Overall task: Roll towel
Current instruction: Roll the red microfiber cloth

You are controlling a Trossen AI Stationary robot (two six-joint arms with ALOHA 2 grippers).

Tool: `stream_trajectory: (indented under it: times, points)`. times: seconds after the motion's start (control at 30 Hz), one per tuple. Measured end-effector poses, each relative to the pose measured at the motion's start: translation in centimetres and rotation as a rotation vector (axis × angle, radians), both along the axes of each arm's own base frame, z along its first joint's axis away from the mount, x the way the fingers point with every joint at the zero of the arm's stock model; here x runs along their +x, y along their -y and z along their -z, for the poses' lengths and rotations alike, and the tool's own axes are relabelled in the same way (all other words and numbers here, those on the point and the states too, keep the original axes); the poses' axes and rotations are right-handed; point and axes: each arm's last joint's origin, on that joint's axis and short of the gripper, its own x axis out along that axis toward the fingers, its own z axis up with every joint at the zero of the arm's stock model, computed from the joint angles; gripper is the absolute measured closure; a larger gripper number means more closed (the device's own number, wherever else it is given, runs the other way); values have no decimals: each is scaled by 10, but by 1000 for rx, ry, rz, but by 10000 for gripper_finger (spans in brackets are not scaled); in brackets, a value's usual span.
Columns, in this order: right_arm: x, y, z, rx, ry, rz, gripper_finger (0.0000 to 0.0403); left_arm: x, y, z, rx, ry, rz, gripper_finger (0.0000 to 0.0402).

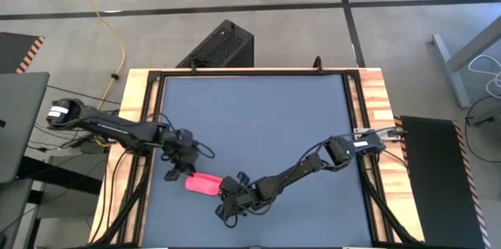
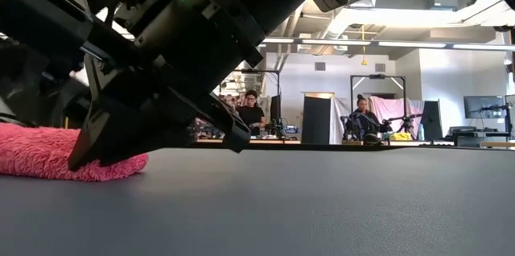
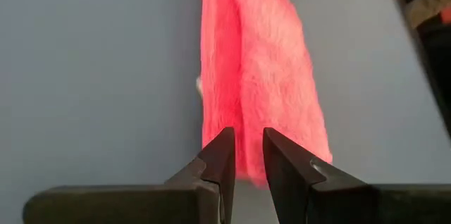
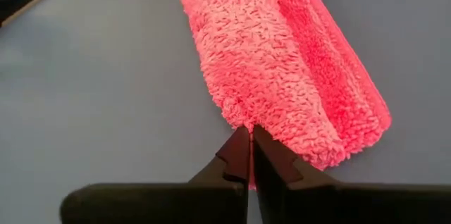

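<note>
Nearest the low camera looms the dark right gripper (image 2: 153, 139), its tips down on the table (image 1: 258, 116) against the towel (image 2: 56, 153). The towel (image 1: 202, 184) lies at about seven o'clock on the mat, a short, thick pink strip folded along its length, not yet a tight roll. Folding looks done; the rolling itself seems only at its start. The right gripper (image 4: 250, 155) has its fingers pinched nearly together on the towel's near edge. The left gripper (image 3: 246, 157) moves above the opposite end, fingers slightly apart, not yet around the cloth. Both arms reach low, wrists bent towards the towel.
</note>
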Motion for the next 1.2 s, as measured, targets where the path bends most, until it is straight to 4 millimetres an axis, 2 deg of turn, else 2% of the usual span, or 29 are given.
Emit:
stream_trajectory:
  times: [0.2, 0.43, 0.6, 0.87, 1.2]
  points:
    - [1, 0, -1, 29, 12, 20, 376, 1, 6, -15, -41, 136, 48, 326]
    - [1, 0, -1, 33, 14, 24, 373, 2, 28, -27, -64, 289, 170, 274]
    - [1, 0, -1, 35, 15, 25, 375, 2, 40, -31, 1, 362, 191, 243]
    - [2, 2, -1, 55, 19, 45, 375, -3, 50, -27, 93, 369, 223, 239]
    - [2, 2, -2, 65, 27, 52, 375, -17, 55, -4, 151, 333, 217, 255]
